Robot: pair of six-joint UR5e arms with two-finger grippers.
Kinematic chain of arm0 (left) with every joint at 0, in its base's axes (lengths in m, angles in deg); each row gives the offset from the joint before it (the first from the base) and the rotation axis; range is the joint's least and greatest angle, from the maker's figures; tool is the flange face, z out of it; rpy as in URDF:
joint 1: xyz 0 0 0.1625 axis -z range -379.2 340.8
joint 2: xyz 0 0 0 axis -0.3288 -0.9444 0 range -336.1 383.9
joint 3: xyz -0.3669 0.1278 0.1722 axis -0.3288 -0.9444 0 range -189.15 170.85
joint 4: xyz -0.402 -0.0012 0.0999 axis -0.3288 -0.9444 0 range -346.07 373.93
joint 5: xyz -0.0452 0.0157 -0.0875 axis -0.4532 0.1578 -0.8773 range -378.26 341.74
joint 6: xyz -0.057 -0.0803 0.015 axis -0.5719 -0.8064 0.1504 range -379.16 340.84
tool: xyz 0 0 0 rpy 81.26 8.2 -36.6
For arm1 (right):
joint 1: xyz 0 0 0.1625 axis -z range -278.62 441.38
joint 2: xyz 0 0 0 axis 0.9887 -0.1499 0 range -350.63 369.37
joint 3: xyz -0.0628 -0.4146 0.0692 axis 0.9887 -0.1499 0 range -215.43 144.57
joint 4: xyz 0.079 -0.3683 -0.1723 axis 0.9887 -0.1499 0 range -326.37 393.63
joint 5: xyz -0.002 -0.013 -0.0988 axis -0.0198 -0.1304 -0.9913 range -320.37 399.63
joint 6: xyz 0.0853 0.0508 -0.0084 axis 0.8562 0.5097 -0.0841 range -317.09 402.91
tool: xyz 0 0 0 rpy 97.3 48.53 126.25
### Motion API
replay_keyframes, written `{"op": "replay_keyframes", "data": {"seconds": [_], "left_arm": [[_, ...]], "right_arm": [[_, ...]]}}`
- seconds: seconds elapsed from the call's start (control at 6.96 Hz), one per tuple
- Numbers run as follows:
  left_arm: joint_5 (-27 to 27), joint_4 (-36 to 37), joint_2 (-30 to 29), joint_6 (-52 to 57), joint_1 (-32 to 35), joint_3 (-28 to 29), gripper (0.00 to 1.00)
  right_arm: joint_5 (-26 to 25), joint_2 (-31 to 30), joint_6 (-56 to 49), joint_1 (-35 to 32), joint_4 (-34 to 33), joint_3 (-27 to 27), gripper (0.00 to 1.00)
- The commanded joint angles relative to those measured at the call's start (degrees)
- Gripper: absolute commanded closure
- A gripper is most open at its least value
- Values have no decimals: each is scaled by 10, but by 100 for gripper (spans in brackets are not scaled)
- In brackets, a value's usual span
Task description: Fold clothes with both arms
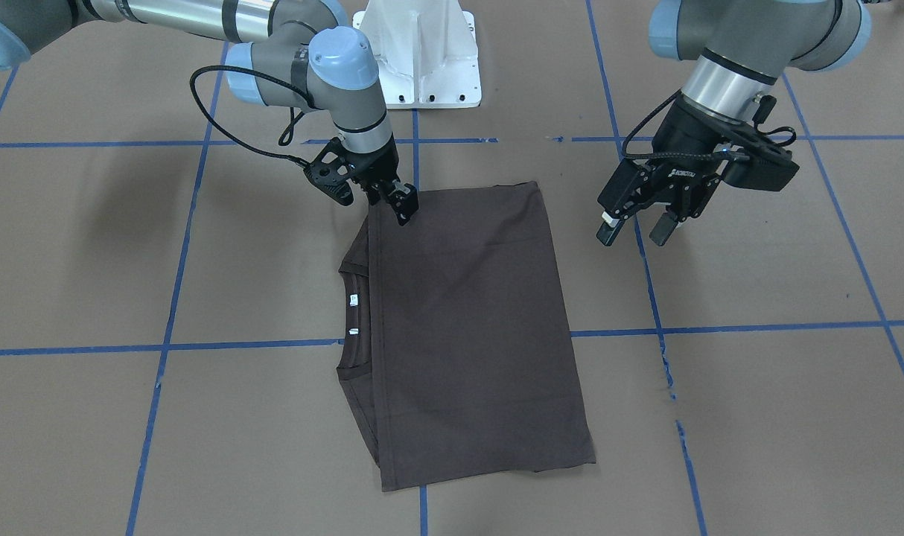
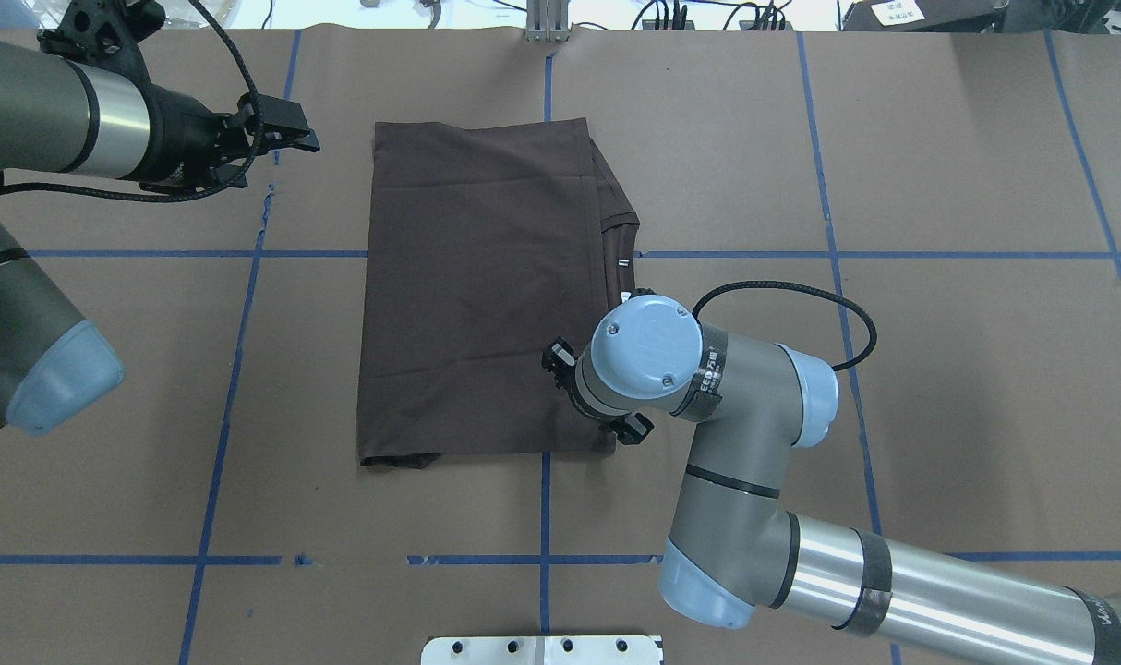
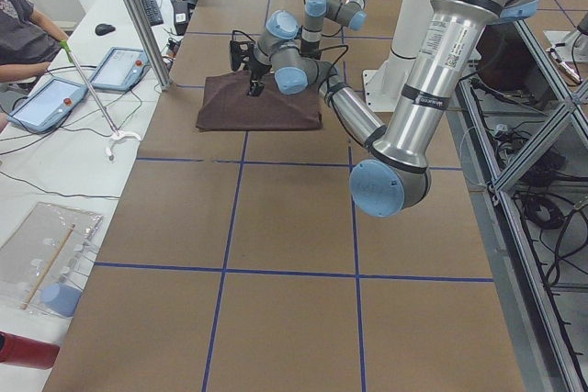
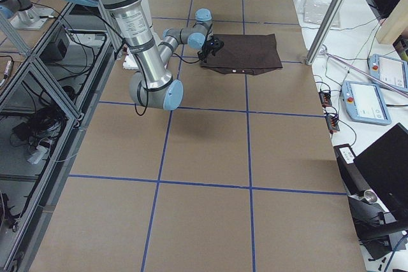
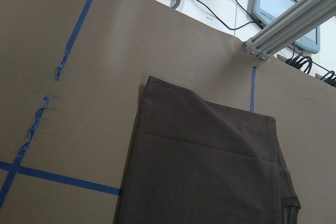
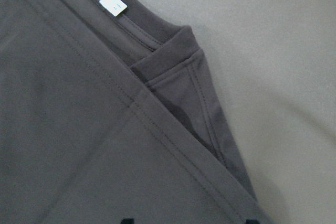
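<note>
Hovering at near collar-side corner of shirt [image 1: 474, 320] with right gripper [image 1: 403, 208], jaws apart, nothing held. Long axis straight away from it. Left gripper [image 1: 637, 229] released, beside opposite edge, clear of cloth.

Front-facing camera: sited across the table [image 1: 757, 417], looking steeply down, pedestal base [image 1: 418, 52] at top centre of frame. Overhead camera: behind the robot, looking forward and down, the same base at bottom centre. Both hold the T-shirt [image 1: 467, 327] mid-frame. Side cameras: far back at opposite table ends, T-shirt small in the upper half. Left wrist camera: moderately high, T-shirt at lower right. Right wrist camera: very close on the collar [image 6: 142, 30].
</note>
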Motion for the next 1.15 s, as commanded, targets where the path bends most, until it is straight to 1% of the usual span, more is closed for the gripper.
{"op": "replay_keyframes", "data": {"seconds": [0.0, 0.29, 0.43, 0.58, 0.72, 1.01], "left_arm": [[1, 0, 1, -1, 0, -1, 0], [1, 0, 1, -1, 0, -2, 0], [1, 0, 1, -1, 1, -2, 0], [0, 0, 2, -1, 1, -3, 0], [0, 0, 2, -1, 1, -4, 0], [-1, 0, 2, -1, 1, -5, 0]], "right_arm": [[0, 1, -2, 0, 0, -9, 23], [1, -3, -2, 2, 0, -10, 23], [1, -3, -1, 4, -1, -10, 26], [1, -4, 0, 7, -1, -12, 31], [1, -4, 2, 9, -1, -13, 39], [1, -5, 6, 12, -3, -13, 75]]}}
